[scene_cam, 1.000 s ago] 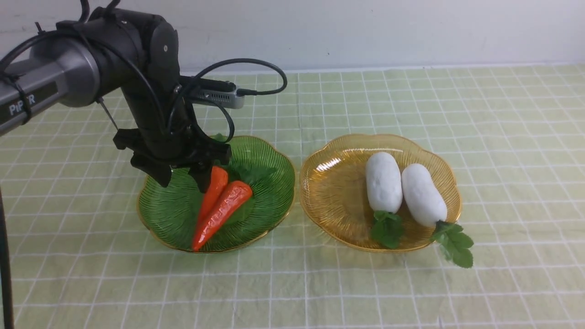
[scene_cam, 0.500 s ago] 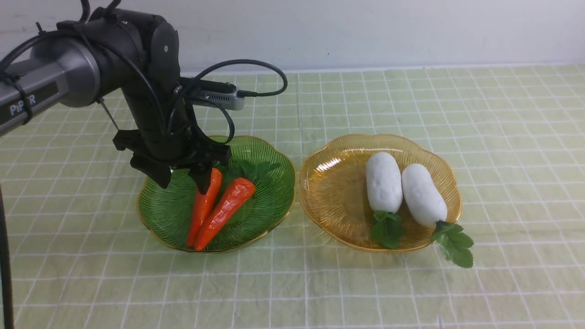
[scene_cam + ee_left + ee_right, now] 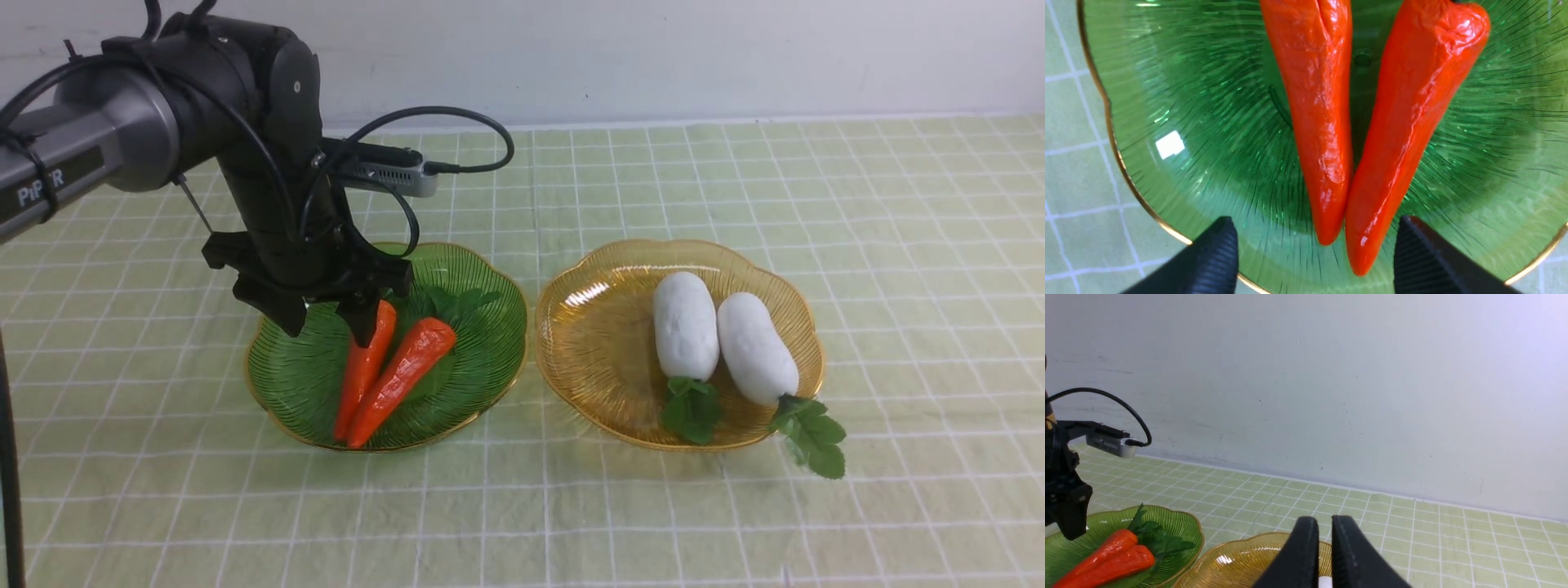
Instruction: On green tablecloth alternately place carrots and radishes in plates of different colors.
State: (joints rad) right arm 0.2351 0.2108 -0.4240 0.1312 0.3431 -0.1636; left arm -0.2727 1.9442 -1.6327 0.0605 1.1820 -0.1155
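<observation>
Two orange carrots (image 3: pixel 359 376) (image 3: pixel 404 371) lie side by side in the green plate (image 3: pixel 482 359), tips toward me and leafy tops at the far side. My left gripper (image 3: pixel 325 327) hangs open and empty just above them. In the left wrist view its gripper (image 3: pixel 1314 222) straddles both carrot tips (image 3: pixel 1314 102) (image 3: pixel 1404 114) over the green plate (image 3: pixel 1188 122). Two white radishes (image 3: pixel 686 325) (image 3: pixel 755 347) lie in the amber plate (image 3: pixel 596 343). My right gripper (image 3: pixel 1325 520) is shut, empty, raised above the amber plate (image 3: pixel 1241 563) and out of the front view.
The green tablecloth (image 3: pixel 522 506) covers the whole table. The right radish's leaves (image 3: pixel 812 441) hang over the amber plate's front rim onto the cloth. A pale wall (image 3: pixel 653 57) runs behind the table's far edge. The left arm's cable (image 3: pixel 457 114) loops over the green plate.
The left carrot has slid down out from behind the other and now lies flat beside it in the green plate. The left gripper has barely moved.
</observation>
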